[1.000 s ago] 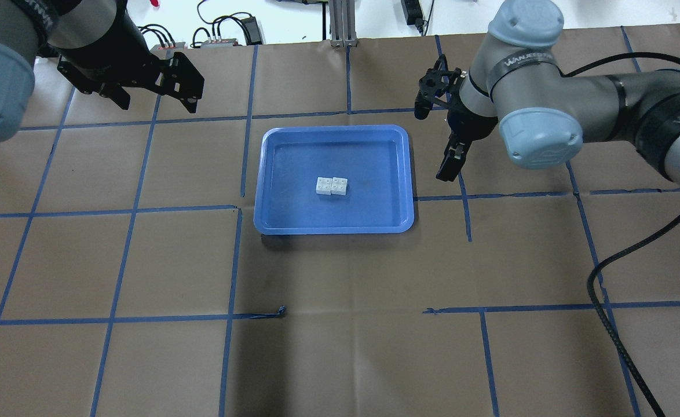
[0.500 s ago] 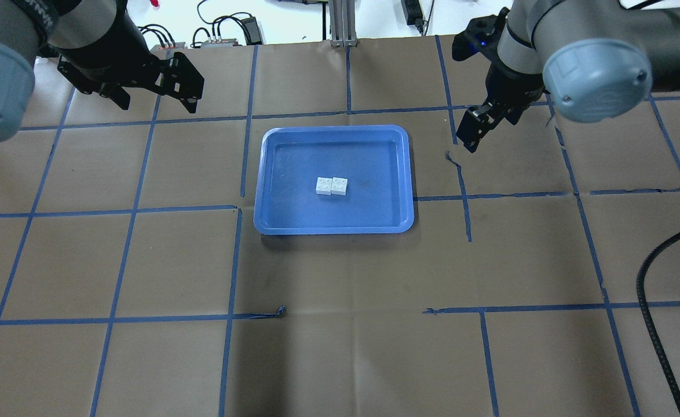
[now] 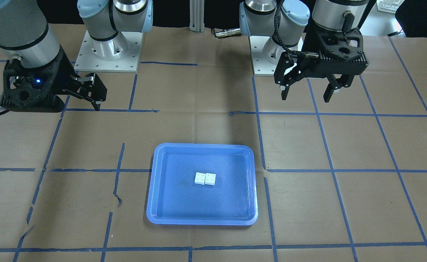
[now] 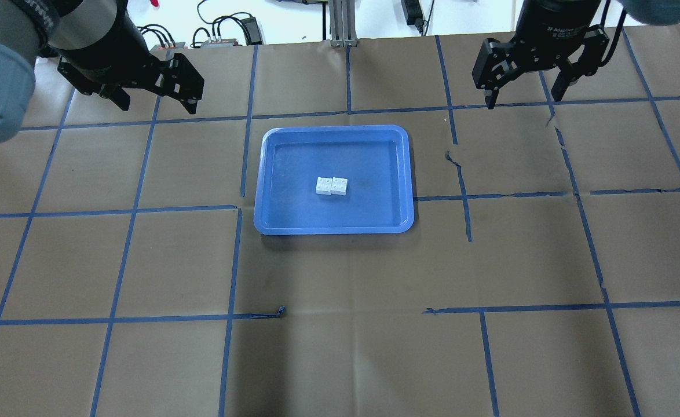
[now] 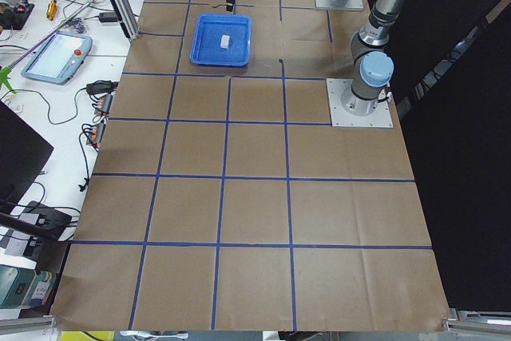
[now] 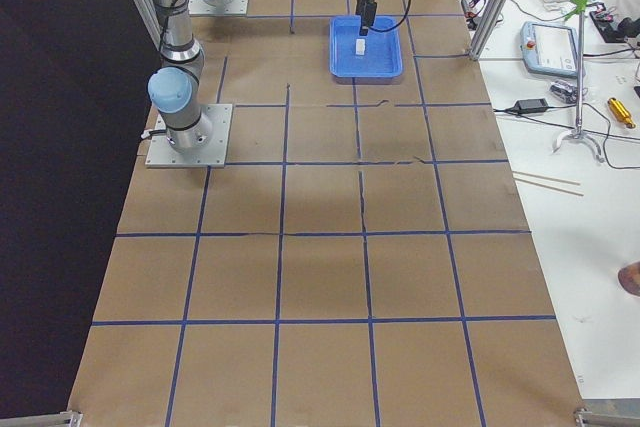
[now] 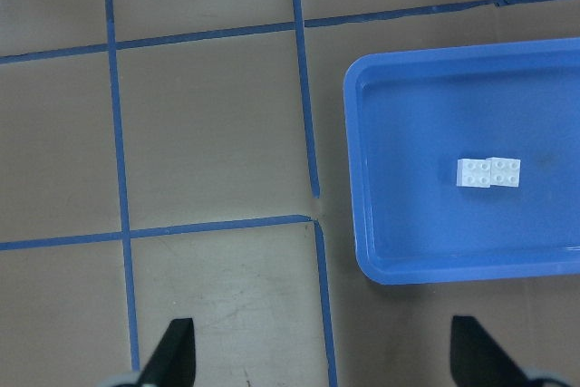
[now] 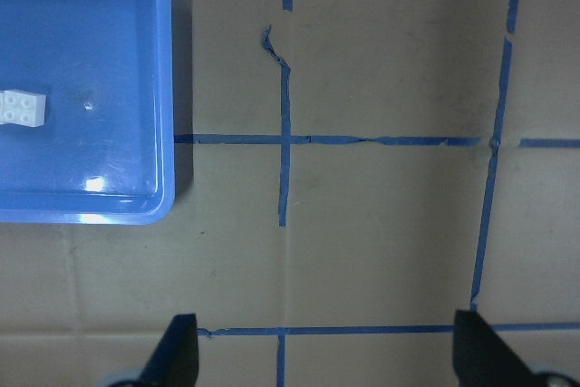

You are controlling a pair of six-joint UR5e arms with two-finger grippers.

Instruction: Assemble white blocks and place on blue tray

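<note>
The two white blocks (image 4: 332, 186) lie side by side, touching, in the middle of the blue tray (image 4: 299, 211). They also show in the front view (image 3: 204, 178), on the tray (image 3: 170, 203). My left gripper (image 4: 157, 104) is open and empty, high up and off to the tray's left; it also shows in the front view (image 3: 305, 96). Its wrist view shows the blocks (image 7: 489, 172) on the tray (image 7: 408, 242). My right gripper (image 4: 522, 101) is open and empty, off to the tray's right. Its wrist view shows the blocks (image 8: 23, 108) at the left edge.
The table is covered in brown paper with a grid of blue tape; the tape is torn right of the tray (image 4: 453, 159) and in front of it (image 4: 281, 313). The two arm bases (image 3: 108, 54) and an aluminium post (image 3: 197, 16) stand at the robot's side.
My right arm has swung up and away from the tray's right side, and its gripper has turned so that both open fingers show. The left arm and the blocks have not moved.
</note>
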